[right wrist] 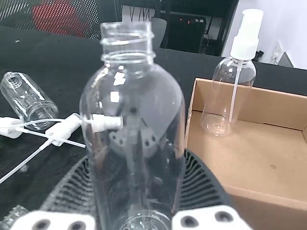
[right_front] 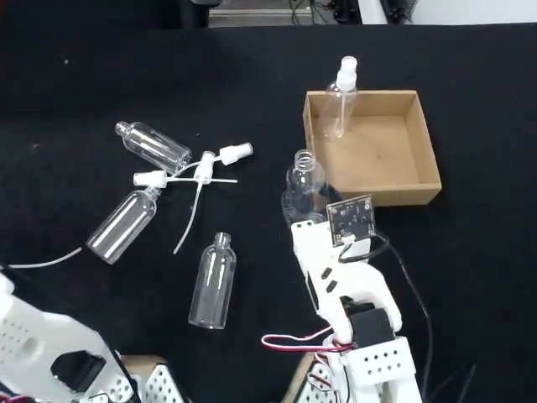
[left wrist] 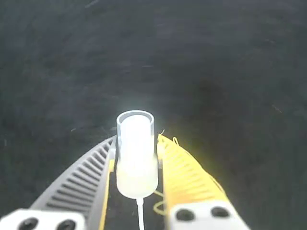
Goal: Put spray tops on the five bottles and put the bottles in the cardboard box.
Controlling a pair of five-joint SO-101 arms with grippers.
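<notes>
- Right gripper [right wrist: 139,165] clenched on an uncapped bottle [right wrist: 132,105], upright, just beside the box [right_front: 386,197].
- Left gripper [left wrist: 136,143] pinching a spray top [left wrist: 136,167] between both fingers.
- One capped bottle [right_front: 340,105] stands in the box's far corner.

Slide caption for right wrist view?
Right gripper holds an open bottle upright beside the cardboard box, one capped bottle inside.

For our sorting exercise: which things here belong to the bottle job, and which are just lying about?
Job: held bottle, three lying bottles, capped bottle, box, three loose tops, held top.
Lying about: cables behind the table.
</notes>
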